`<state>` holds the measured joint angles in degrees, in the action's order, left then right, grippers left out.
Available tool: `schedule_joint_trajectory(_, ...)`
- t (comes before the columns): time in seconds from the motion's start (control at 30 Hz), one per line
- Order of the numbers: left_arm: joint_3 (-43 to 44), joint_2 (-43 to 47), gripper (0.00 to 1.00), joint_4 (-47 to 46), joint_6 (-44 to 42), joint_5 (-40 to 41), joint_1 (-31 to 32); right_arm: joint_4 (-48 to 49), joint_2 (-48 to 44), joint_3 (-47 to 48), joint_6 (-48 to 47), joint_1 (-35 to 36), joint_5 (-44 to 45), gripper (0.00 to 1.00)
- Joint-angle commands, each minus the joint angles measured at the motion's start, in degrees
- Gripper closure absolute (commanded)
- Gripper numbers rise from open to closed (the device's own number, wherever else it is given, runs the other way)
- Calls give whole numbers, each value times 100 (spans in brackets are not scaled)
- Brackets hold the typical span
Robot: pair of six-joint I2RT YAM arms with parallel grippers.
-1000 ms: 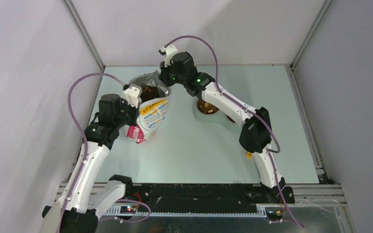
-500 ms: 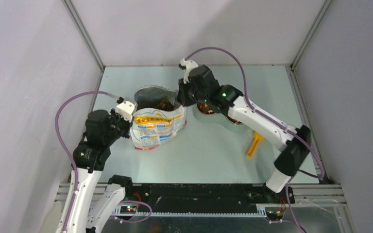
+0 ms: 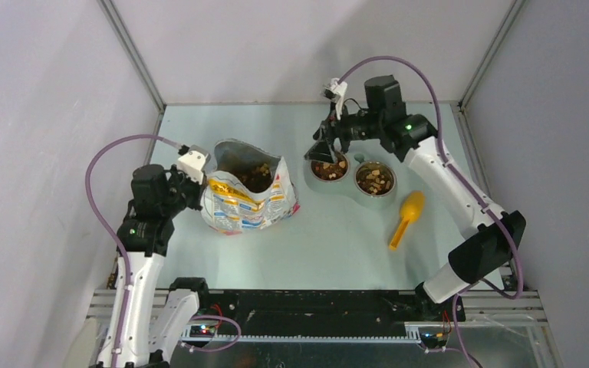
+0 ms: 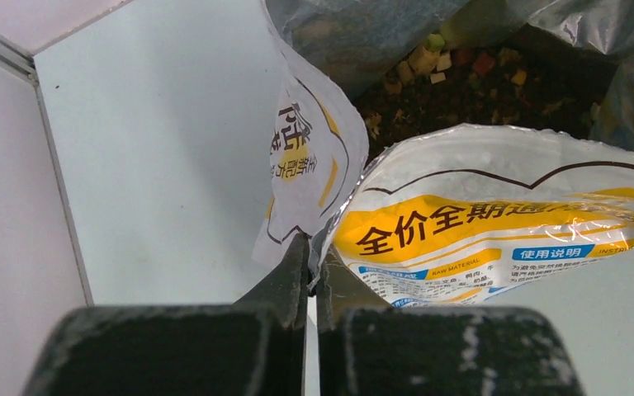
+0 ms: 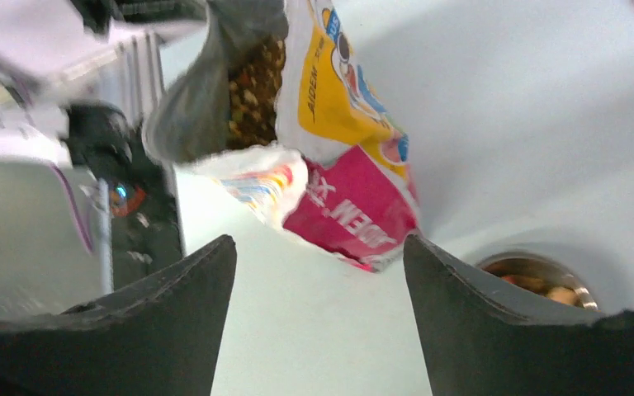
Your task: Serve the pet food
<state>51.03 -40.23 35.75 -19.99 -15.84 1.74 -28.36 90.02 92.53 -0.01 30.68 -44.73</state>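
Foil bag (image 4: 495, 165): yellow band reads "全价全期"; beneath it, "RAW MATERIAL" and "使用说明". Its other yellow part reads "AIDEN".

That crinkled white foil bag (image 3: 249, 201) wears a yellow band with black lettering, a pink corner and a silver lining. Inside show brown and tan kibble chunks (image 3: 255, 175). At its three o'clock, a yellow plastic scoop (image 3: 406, 217) on the pale mint tabletop (image 3: 337, 245).
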Motion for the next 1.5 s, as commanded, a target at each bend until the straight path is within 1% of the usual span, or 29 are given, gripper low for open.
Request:
schedule_joint_trajectory(0.0,804,-219,100,-737,-342,-910,-530,-1730,188,738,-3515,-63,-1032,21)
schedule_joint_trajectory(0.03,892,-300,100,-514,-485,-1424,-589,-1905,243,801,-3991,28,-779,20)
schedule_joint_trajectory(0.1,1134,-523,100,-157,-689,-1906,-684,-1954,406,877,-4394,176,-582,20)
schedule_joint_trajectory(0.17,1321,-735,100,204,-835,-2153,-696,-1970,637,1067,-4559,322,-476,20)
schedule_joint_trajectory(0.27,1394,-832,100,695,-1000,-2384,-735,-1927,1003,1451,-4603,634,-372,19)
schedule_joint_trajectory(0.37,1238,-605,100,792,-1080,-2504,-753,-1872,1263,1670,-4760,883,-96,19)
schedule_joint_trajectory(0.47,1044,-420,100,697,-1022,-2425,-747,-1893,1507,1827,-4962,1114,53,20)
schedule_joint_trajectory(0.5,972,-355,96,653,-998,-2398,-752,-1888,1551,1842,-5037,1155,114,22)
schedule_joint_trajectory(0.53,940,-328,88,585,-1005,-2339,-753,-1896,1566,1861,-5071,1214,136,23)
schedule_joint_trajectory(0.57,882,-286,70,575,-1050,-2320,-751,-1907,1585,1868,-5134,1235,174,25)
schedule_joint_trajectory(0.6,860,-272,59,607,-1185,-2339,-748,-1936,1587,1868,-5205,1278,201,27)
schedule_joint_trajectory(0.67,808,-237,52,647,-1353,-2378,-745,-1976,1582,1854,-5292,1325,292,30)
schedule_joint_trajectory(0.8,821,-295,49,763,-1652,-2408,-699,-1960,1545,1807,-5321,1376,468,36)
schedule_joint_trajectory(0.9,945,-506,48,1288,-2077,-2365,-552,-1903,1539,1779,-5292,1404,560,42)
schedule_joint_trajectory(1.0,1000,-655,47,1669,-2652,-2111,-447,-1832,1568,1765,-5304,1430,714,47)
schedule_joint_trajectory(1.1,985,-665,46,1775,-2891,-1822,-409,-1798,1598,1781,-5288,1434,763,53)
schedule_joint_trajectory(1.13,978,-669,47,1768,-2939,-1780,-400,-1779,1609,1788,-5272,1433,777,54)
schedule_joint_trajectory(1.17,977,-674,50,1723,-2953,-1710,-397,-1776,1617,1800,-5266,1435,771,59)
schedule_joint_trajectory(1.2,994,-687,53,1689,-2938,-1680,-394,-1786,1627,1811,-5260,1440,772,65)
schedule_joint_trajectory(1.23,1009,-692,61,1626,-2922,-1645,-389,-1807,1630,1834,-5256,1436,781,69)
schedule_joint_trajectory(1.27,1037,-711,66,1623,-2945,-1622,-388,-1819,1632,1855,-5247,1422,810,77)
schedule_joint_trajectory(1.3,1061,-730,76,1682,-3078,-1597,-391,-1839,1624,1860,-5229,1414,827,82)
schedule_joint_trajectory(1.33,1138,-771,82,1868,-3194,-1598,-393,-1857,1591,1853,-5220,1364,841,92)
schedule_joint_trajectory(1.37,1169,-810,92,1968,-3503,-1536,-398,-1903,1559,1850,-5202,1332,810,97)
schedule_joint_trajectory(1.4,1216,-811,96,2126,-3666,-1484,-397,-1929,1498,1844,-5180,1236,769,100)
schedule_joint_trajectory(1.43,1225,-807,99,2172,-3915,-1337,-399,-2005,1456,1846,-5120,1172,642,100)
schedule_joint_trajectory(1.47,1232,-770,99,2186,-4017,-1261,-446,-2045,1376,1843,-5082,1033,554,100)
